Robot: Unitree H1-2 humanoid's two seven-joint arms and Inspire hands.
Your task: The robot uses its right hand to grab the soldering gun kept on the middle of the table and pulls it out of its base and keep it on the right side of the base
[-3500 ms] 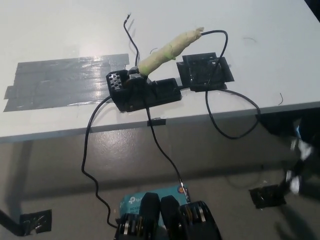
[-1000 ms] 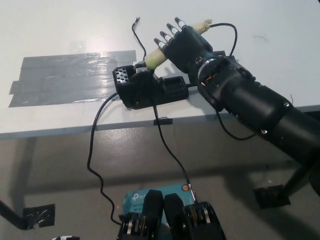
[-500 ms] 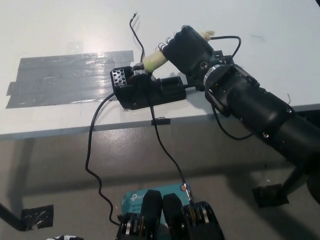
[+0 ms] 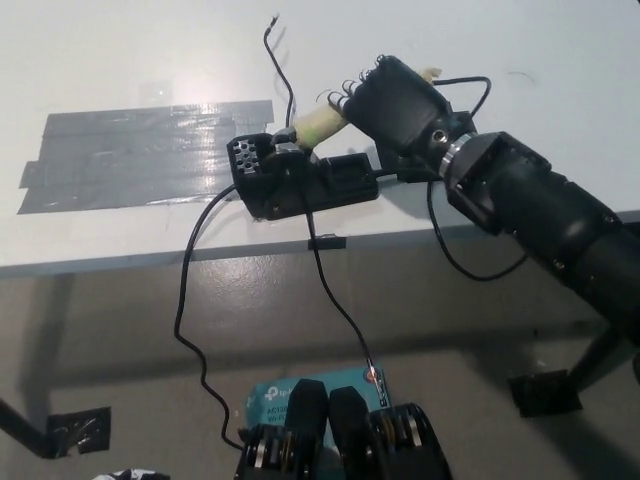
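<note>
- White worktop, seen steeply from above; front edge crossing the frame, grey floor below it.
- Grey tape patch, wide, laid flat on worktop at left, just beside the base.
- Base, black, near the worktop's front edge at centre; perforated block at its left end.
- Soldering gun, handle wrapped in pale yellow-green tape, lower end seated in the base, body slanting up and to the right; far tip showing past the hand.
- Right hand, black, closed around the upper part of the soldering gun's handle, fingers curled over its top; black forearm running off to lower right.
- Left hand: out of view.
- Black cable, leaving the base's left side, dropping over the worktop's edge and curving down toward bottom centre.
- Second black cable, running from the base's front down to the teal box.
- Thin wire, rising from behind the base toward the top of the frame.
- Cable loop, hanging below the worktop's edge under the forearm.
- Teal box, on the floor at bottom centre, partly hidden.
- Black tape patches on the floor, lower right and lower left.
</note>
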